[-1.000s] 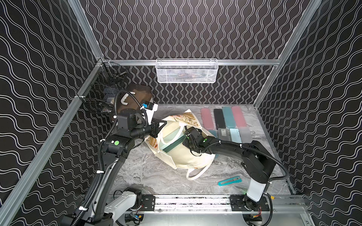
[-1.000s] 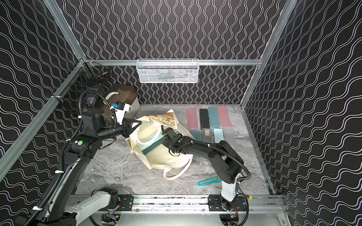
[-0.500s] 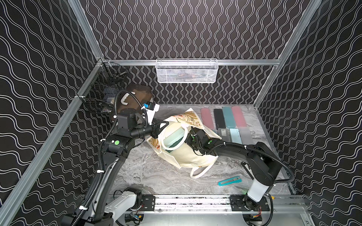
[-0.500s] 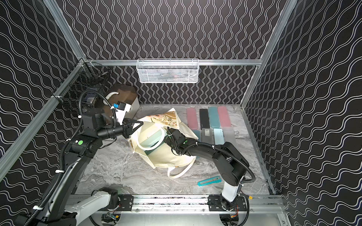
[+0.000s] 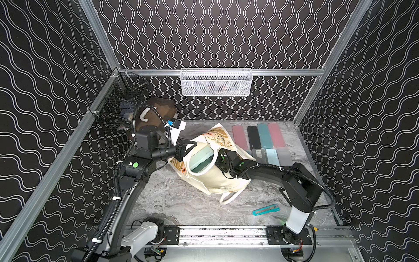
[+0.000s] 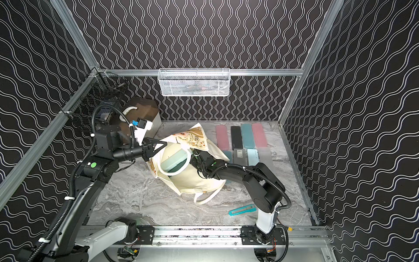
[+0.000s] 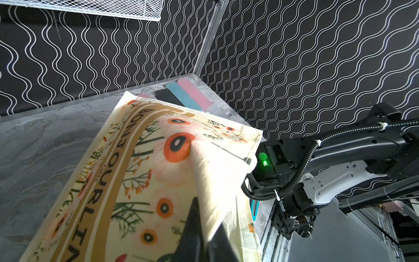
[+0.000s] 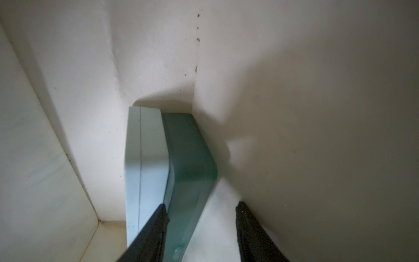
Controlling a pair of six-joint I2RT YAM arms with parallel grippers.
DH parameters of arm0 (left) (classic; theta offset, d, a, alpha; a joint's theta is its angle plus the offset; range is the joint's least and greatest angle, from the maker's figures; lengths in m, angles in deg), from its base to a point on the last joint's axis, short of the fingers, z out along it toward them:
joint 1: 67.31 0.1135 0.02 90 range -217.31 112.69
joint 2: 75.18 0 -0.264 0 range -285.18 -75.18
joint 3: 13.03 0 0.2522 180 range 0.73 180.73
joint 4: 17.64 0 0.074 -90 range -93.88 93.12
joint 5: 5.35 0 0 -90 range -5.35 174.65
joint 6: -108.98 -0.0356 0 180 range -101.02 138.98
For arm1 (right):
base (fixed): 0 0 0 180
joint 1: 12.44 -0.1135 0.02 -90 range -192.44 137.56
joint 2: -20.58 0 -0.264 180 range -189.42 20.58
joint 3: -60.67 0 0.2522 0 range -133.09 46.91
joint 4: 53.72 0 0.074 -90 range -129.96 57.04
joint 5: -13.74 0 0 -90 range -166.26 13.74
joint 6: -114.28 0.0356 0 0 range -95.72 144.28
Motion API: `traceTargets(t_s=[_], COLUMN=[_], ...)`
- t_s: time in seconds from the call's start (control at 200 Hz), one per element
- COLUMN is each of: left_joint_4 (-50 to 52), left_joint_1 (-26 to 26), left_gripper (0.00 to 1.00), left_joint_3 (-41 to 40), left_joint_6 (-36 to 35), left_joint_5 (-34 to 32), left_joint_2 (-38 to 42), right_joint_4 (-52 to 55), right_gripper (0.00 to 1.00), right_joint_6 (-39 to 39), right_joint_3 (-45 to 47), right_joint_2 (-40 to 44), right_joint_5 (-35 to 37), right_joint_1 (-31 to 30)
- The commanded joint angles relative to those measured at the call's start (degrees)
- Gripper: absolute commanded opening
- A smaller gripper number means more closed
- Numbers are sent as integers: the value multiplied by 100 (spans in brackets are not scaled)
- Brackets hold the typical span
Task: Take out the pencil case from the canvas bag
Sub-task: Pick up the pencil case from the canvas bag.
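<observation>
The cream canvas bag (image 5: 217, 181) (image 6: 192, 181) stands slumped mid-table, mouth up, floral side (image 7: 140, 172) to the back. My left gripper (image 5: 192, 145) (image 6: 164, 144) (image 7: 205, 229) is shut on the bag's upper rim and holds the mouth open. Inside lies a mint-green pencil case (image 5: 201, 157) (image 6: 174, 158) (image 8: 181, 158). My right gripper (image 5: 221, 158) (image 6: 195, 156) (image 8: 203, 226) reaches into the mouth from the right. Its jaws are open: one finger (image 8: 156, 226) lies against the case's end, the other stands apart beside the cloth.
Several flat pencil cases (image 5: 258, 136) lie in rows at the back right. A teal box cutter (image 5: 265, 209) lies near the front right. A brown-lidded white box (image 5: 158, 111) stands behind my left arm, beside a black wire basket (image 5: 118, 108). A white mesh basket (image 5: 216, 82) hangs on the back wall.
The bag's mouth has spread wider, showing more of the pencil case. My right jaws have opened wider inside the bag. The left gripper keeps its hold on the rim.
</observation>
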Motion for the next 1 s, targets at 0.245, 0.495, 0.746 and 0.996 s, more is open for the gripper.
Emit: traceTargets(t_s=[0.245, 0.495, 0.746, 0.996], left_joint_4=[-622, -711, -759, -771], left_joint_1=[-2, -2, -12, -12], left_gripper=[0, 0, 0, 0], left_joint_3=[-1, -1, 23, 41], left_joint_6=[-160, -114, -77, -48], left_joint_5=[517, 644, 813, 887], left_joint_2=[33, 20, 34, 42], right_joint_4=[-696, -443, 285, 146], right_gripper=[63, 57, 48, 45], right_joint_6=[4, -54, -42, 33], right_joint_3=[316, 309, -117, -149], right_joint_2=[109, 139, -151, -280], right_joint_5=[-174, -31, 126, 34], right_joint_1=[54, 63, 71, 89])
